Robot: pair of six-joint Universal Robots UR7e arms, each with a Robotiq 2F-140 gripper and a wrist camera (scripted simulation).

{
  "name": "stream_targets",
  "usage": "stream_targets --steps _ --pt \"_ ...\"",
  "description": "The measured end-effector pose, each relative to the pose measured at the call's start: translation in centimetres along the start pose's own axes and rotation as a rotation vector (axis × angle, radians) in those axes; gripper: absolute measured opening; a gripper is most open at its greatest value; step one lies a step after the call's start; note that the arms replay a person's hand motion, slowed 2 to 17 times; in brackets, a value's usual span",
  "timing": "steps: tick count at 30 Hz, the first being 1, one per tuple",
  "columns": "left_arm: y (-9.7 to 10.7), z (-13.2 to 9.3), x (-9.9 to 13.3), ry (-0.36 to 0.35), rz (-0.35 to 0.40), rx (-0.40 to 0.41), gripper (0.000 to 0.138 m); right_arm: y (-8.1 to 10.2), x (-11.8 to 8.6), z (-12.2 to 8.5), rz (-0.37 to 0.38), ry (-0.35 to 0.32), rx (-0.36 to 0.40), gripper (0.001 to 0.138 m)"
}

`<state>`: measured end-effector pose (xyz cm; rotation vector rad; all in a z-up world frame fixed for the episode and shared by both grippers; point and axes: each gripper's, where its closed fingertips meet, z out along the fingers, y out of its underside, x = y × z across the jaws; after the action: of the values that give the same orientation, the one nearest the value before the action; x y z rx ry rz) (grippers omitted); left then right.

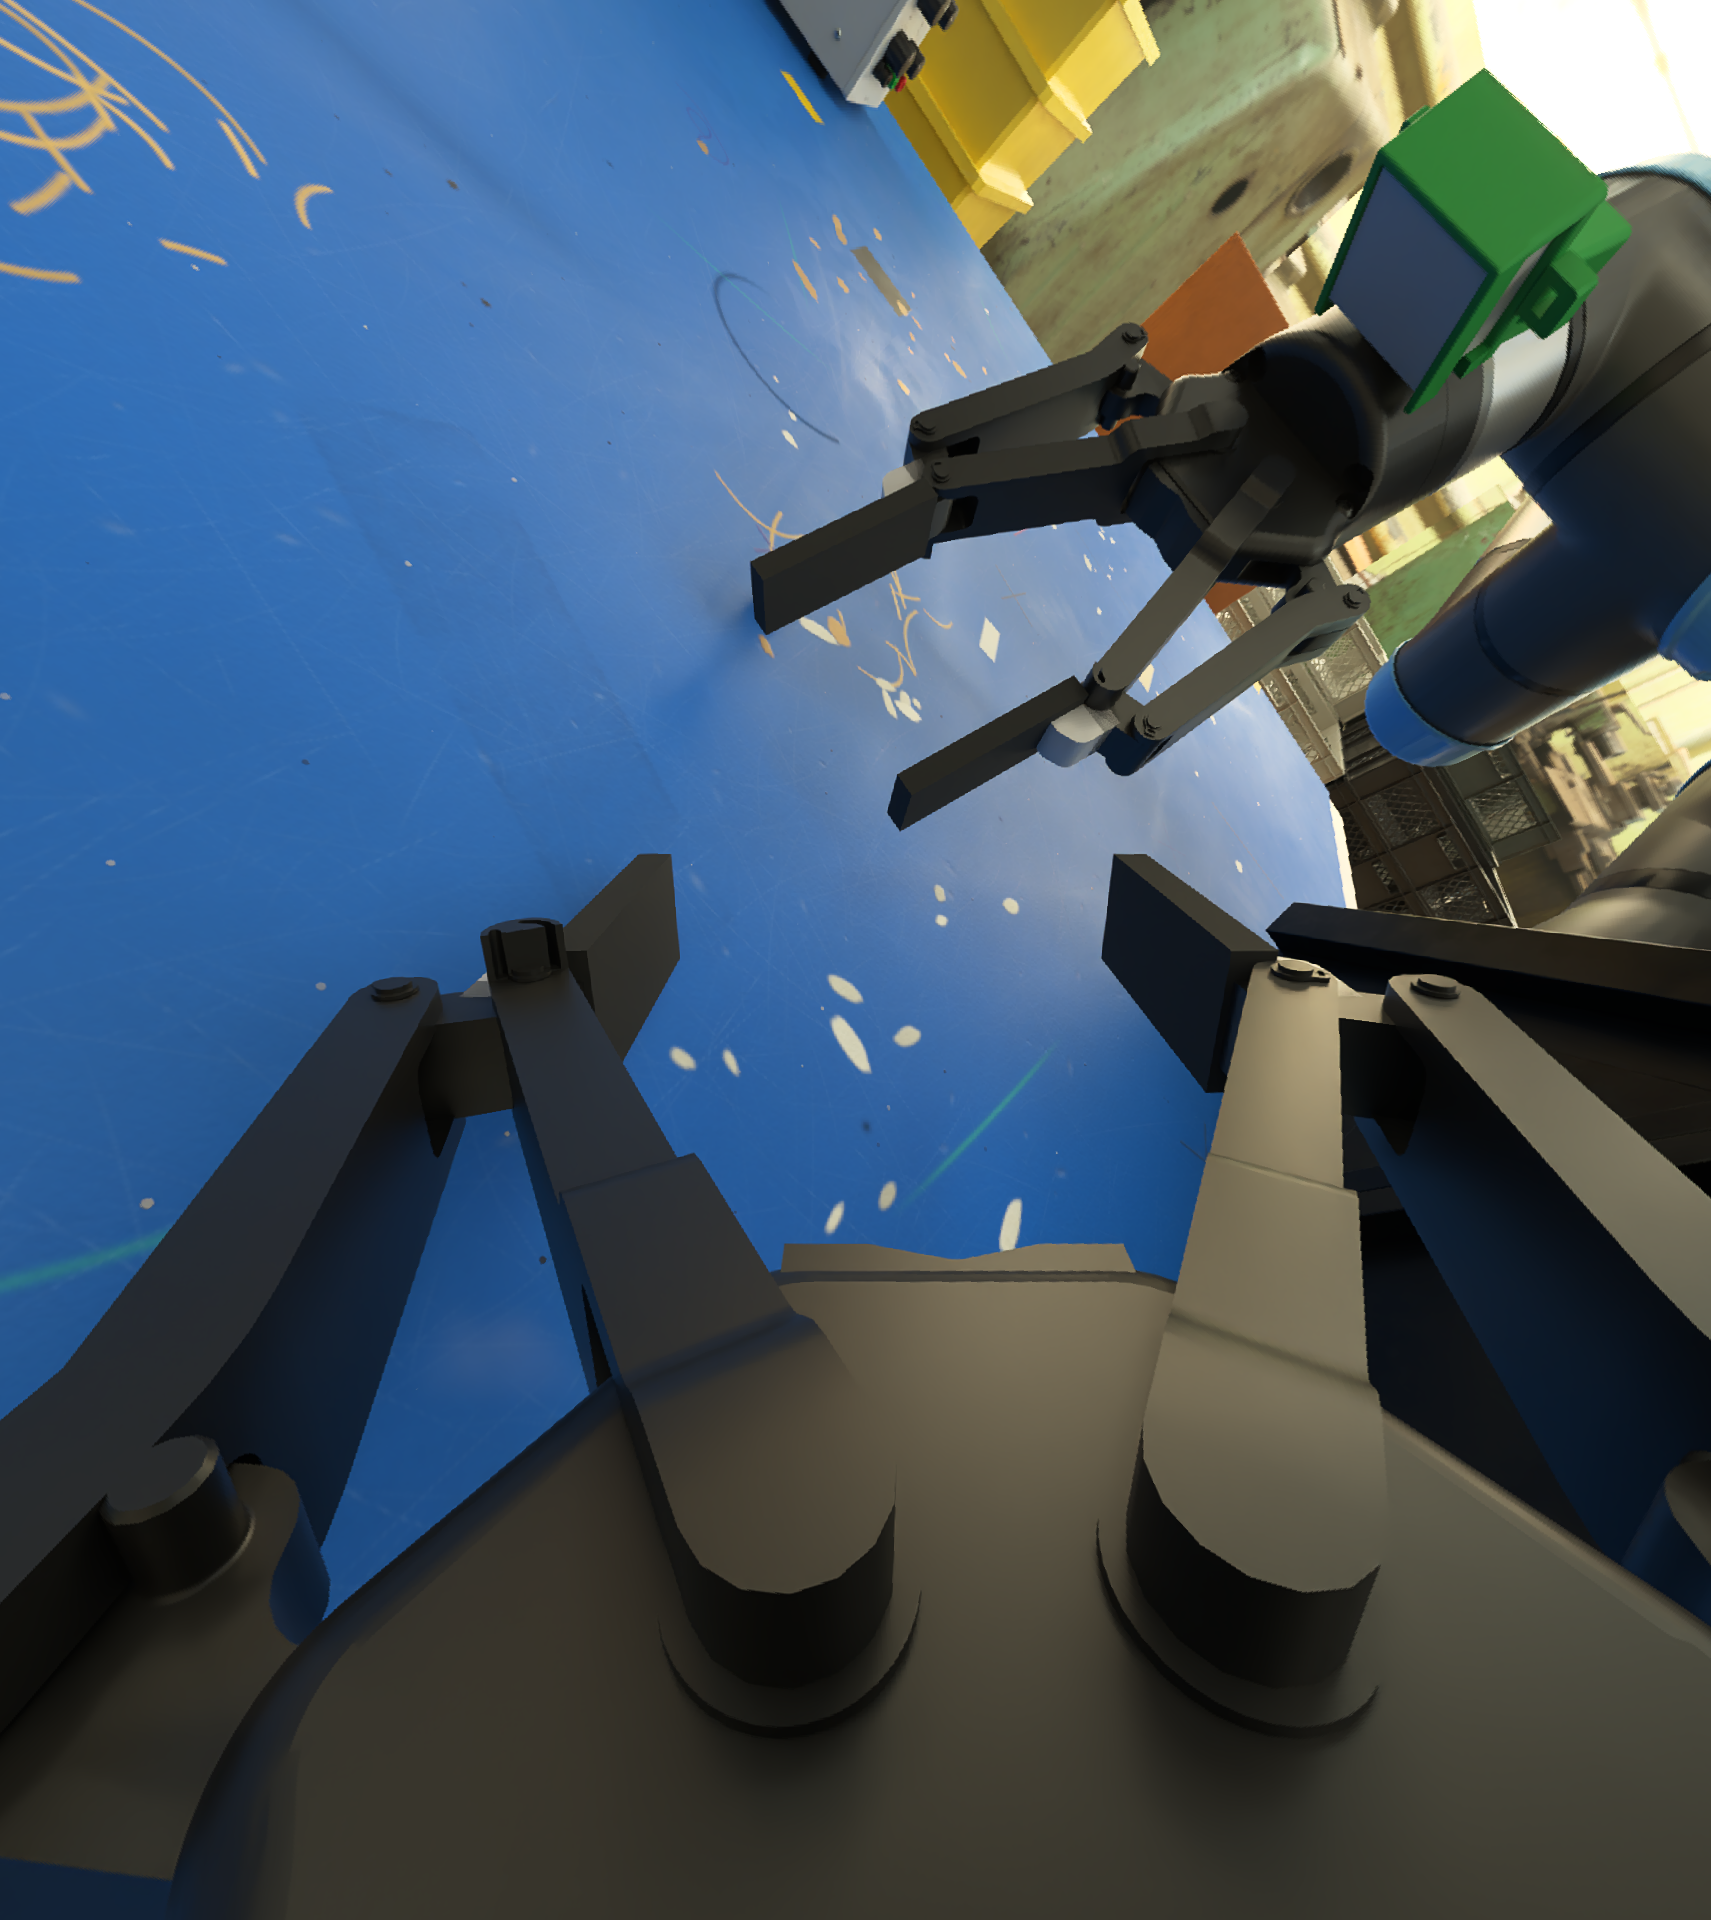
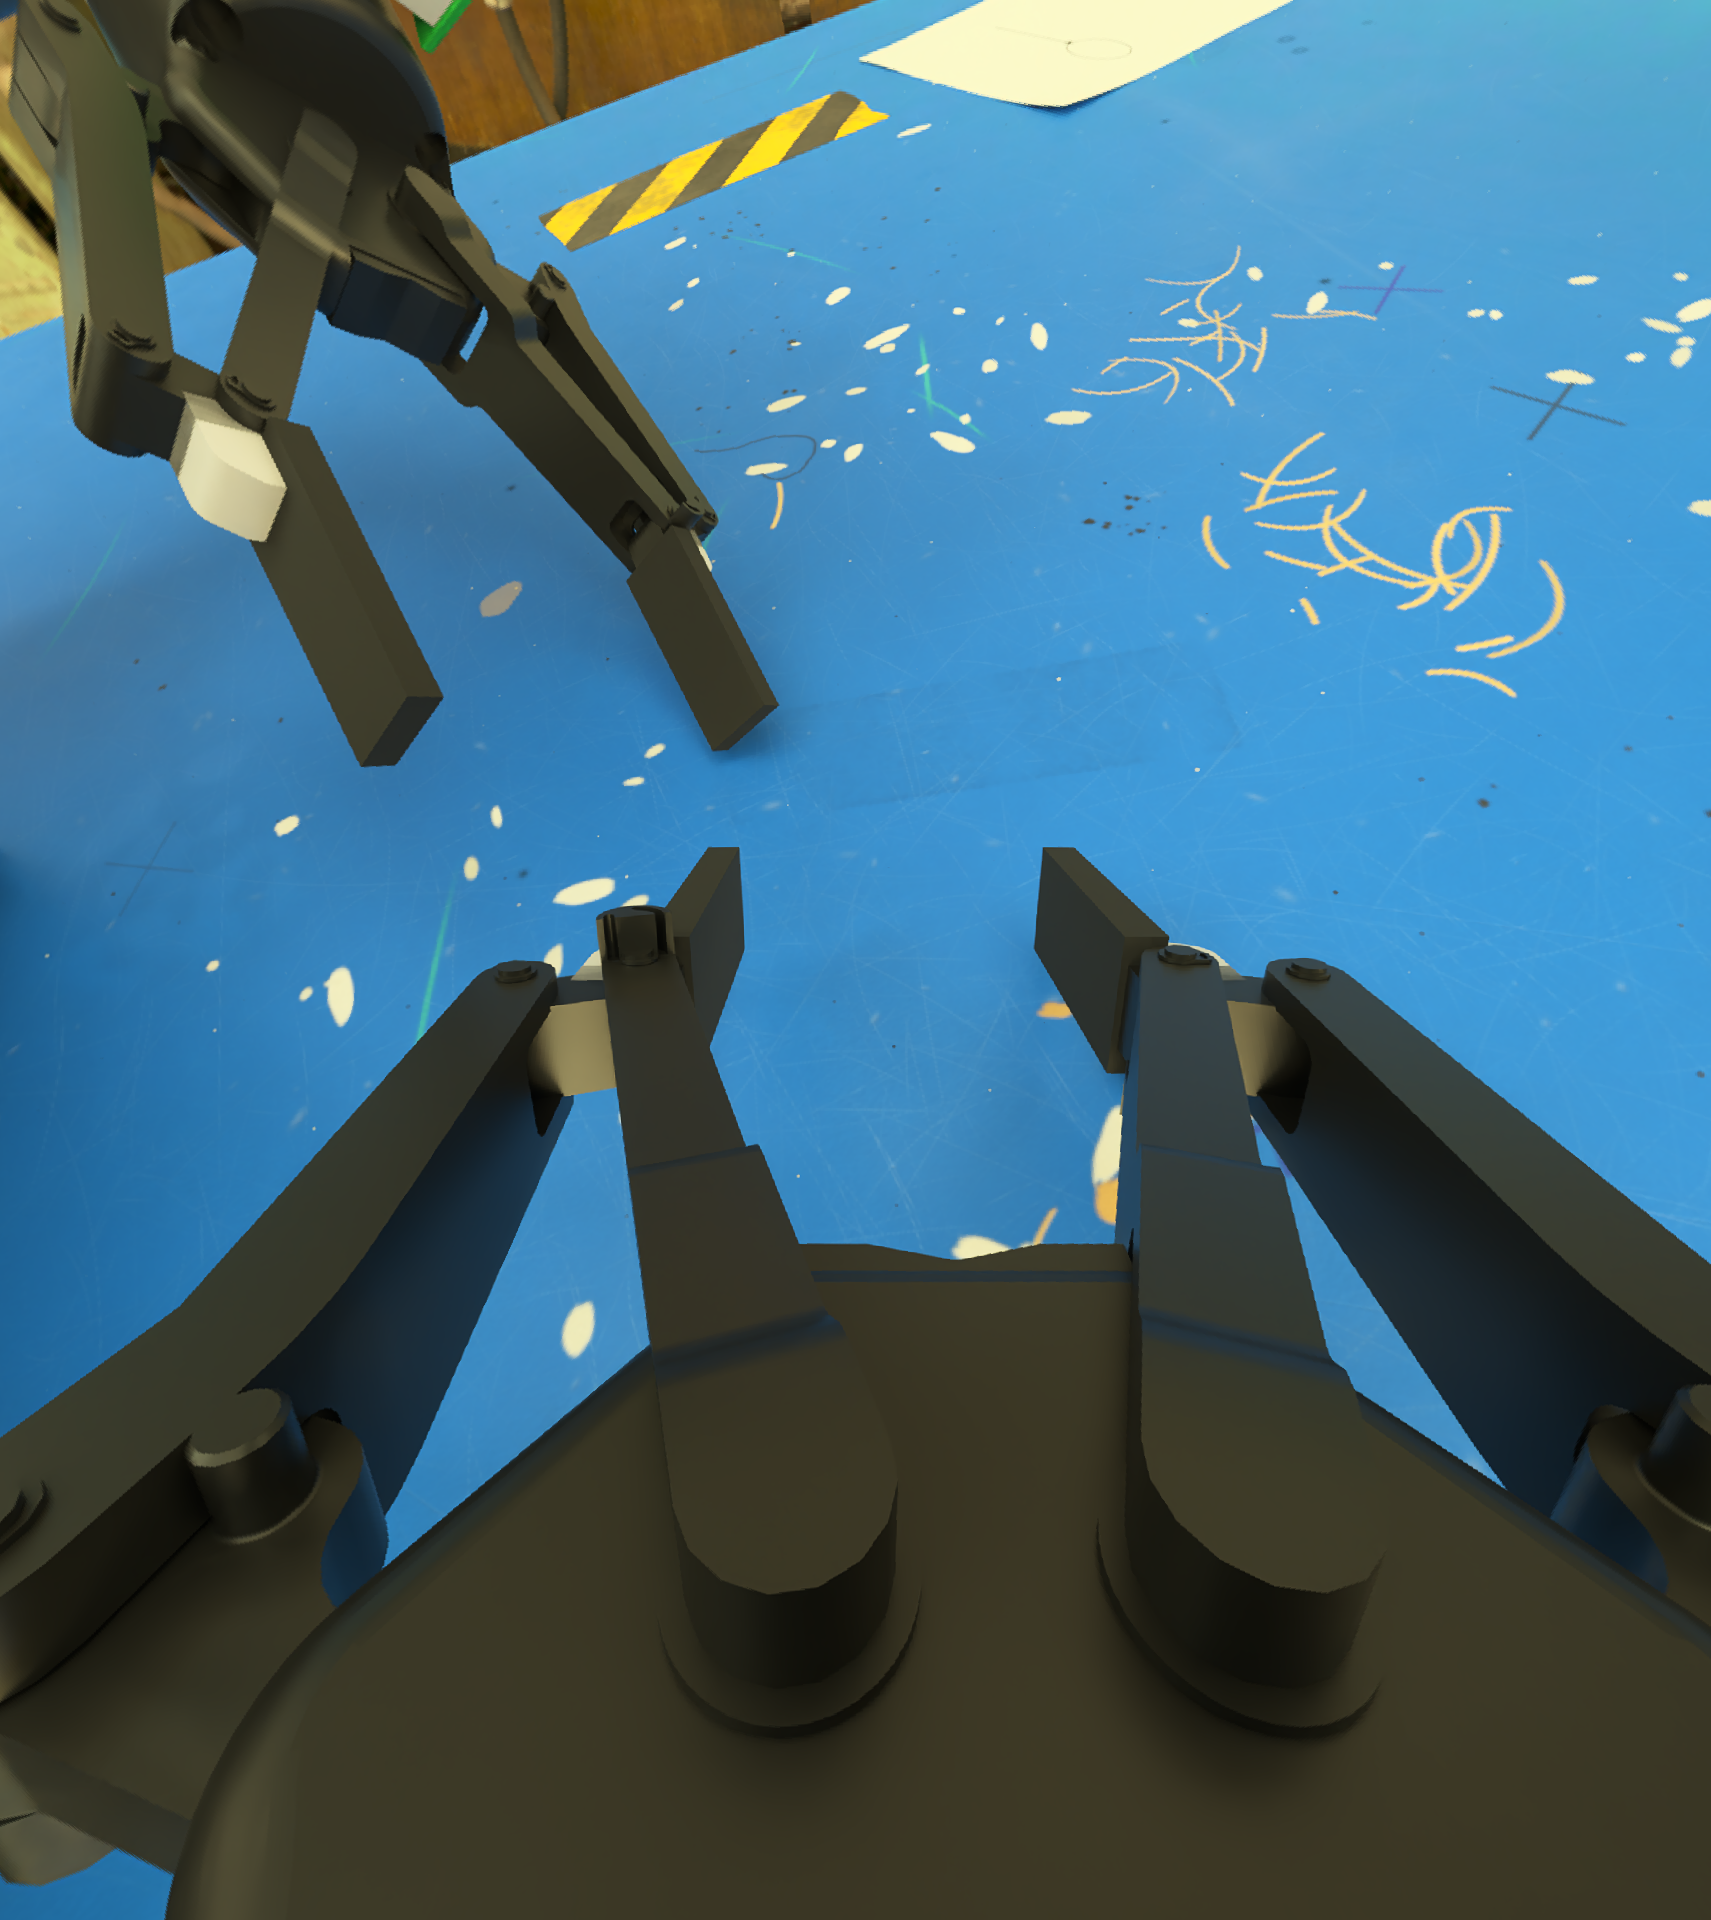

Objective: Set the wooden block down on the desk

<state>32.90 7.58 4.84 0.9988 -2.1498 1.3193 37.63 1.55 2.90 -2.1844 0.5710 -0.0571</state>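
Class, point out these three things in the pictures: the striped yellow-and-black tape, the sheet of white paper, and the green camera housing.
striped tape (image 2: 716,166), right wrist view, middle of the strip.
white paper (image 2: 1069,52), right wrist view, centre of the sheet.
green camera housing (image 1: 1485,187), left wrist view, its top face.

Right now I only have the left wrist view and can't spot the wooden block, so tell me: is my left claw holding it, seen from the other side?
Observer: No. The right wrist view shows the left claw from outside, open and holding nothing.
Operator: And the right claw, from its own camera?
Observer: The right claw is open too, with only blue desk between its tips; no wooden block is in view.
Operator: Any landmark I'm missing?
Observer: A yellow-and-black striped tape strip lies on the desk beyond the left claw.
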Motion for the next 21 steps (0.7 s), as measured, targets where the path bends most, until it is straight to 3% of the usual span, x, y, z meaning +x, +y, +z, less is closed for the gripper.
stream_targets --steps 10,21 --pt "-0.2 0.3 0.2 0.014 -0.01 0.008 0.107 0.0 -0.3 0.3 0.047 -0.032 -0.013 0.076" --pt "-0.4 0.3 0.0 -0.014 0.022 0.004 0.106 0.3 -1.3 0.0 0.02 -0.06 -0.056 0.067"
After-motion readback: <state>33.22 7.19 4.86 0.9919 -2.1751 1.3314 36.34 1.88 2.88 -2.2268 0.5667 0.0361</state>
